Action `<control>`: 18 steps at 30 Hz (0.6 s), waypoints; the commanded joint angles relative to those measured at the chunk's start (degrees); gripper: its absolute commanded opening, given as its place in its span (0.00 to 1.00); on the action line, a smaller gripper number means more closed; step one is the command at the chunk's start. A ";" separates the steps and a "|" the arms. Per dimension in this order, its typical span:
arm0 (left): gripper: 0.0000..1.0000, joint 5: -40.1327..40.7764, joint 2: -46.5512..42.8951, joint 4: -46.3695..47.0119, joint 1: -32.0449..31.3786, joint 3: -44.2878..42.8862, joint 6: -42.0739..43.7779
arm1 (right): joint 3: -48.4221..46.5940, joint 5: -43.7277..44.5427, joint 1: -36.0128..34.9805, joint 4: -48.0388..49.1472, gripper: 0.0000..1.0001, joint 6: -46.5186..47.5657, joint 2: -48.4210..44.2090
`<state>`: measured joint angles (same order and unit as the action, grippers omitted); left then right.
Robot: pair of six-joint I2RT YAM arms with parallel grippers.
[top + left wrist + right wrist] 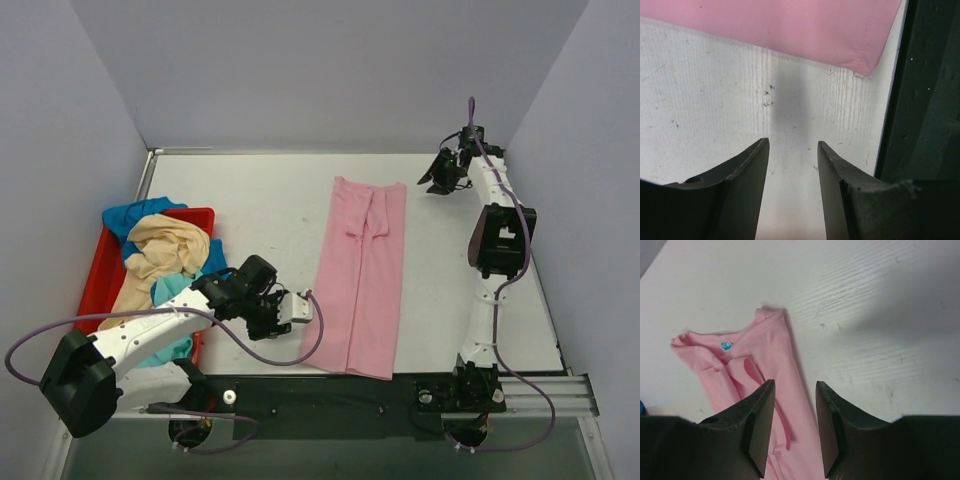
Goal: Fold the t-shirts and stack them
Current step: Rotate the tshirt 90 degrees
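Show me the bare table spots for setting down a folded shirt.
Bare table lies between the red tray and the pink t-shirt, toward the far edge, and between that shirt and the right arm. The tray is heaped with shirts.

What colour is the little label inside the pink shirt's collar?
The label is light blue, clearest in the right wrist view.

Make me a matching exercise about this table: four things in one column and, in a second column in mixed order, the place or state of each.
1 pink shirt
2 red tray
3 left claw
4 right claw

a open, near the pink shirt's near corner
b folded into a long strip, mid-table
c open, near the pink shirt's far end
d holds crumpled shirts

Pairs: 1-b; 2-d; 3-a; 4-c
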<state>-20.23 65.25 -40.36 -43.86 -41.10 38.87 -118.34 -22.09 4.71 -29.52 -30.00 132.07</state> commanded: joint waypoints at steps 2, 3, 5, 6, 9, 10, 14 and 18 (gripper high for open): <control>0.54 -3.32 1.28 2.83 -0.44 -2.32 1.90 | -5.83 -7.62 -3.30 -1.42 0.34 -3.57 10.83; 0.54 -3.76 1.63 2.83 -0.44 -2.23 2.17 | -6.71 -8.49 -3.83 -1.16 0.33 -4.45 12.49; 0.54 -3.94 2.07 3.62 -0.44 -1.97 2.17 | -8.82 -9.64 -4.36 -0.19 0.25 -6.11 14.87; 0.54 -4.29 2.16 4.14 -0.53 -1.70 2.09 | -10.31 -9.82 -4.36 0.33 0.20 -6.99 15.58; 0.54 -4.47 3.30 4.85 -0.79 -1.44 2.08 | -11.91 -10.17 -6.38 4.19 0.00 -12.86 18.48; 0.54 -4.64 3.56 5.11 -1.14 -1.35 2.17 | -11.47 -10.60 -6.47 8.03 0.00 -14.46 18.92; 0.55 -4.12 5.32 6.78 -2.72 -1.52 2.87 | -10.94 -9.74 -7.61 19.12 0.00 -25.62 19.71; 0.56 -3.07 7.69 8.45 -6.49 -2.32 2.88 | -6.83 -7.19 -7.61 20.38 0.23 -24.95 14.39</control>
<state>-22.15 71.22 -35.59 -46.94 -41.12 40.80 -128.40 -32.29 -3.27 -14.04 -51.68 151.09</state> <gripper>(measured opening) 0.555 0.134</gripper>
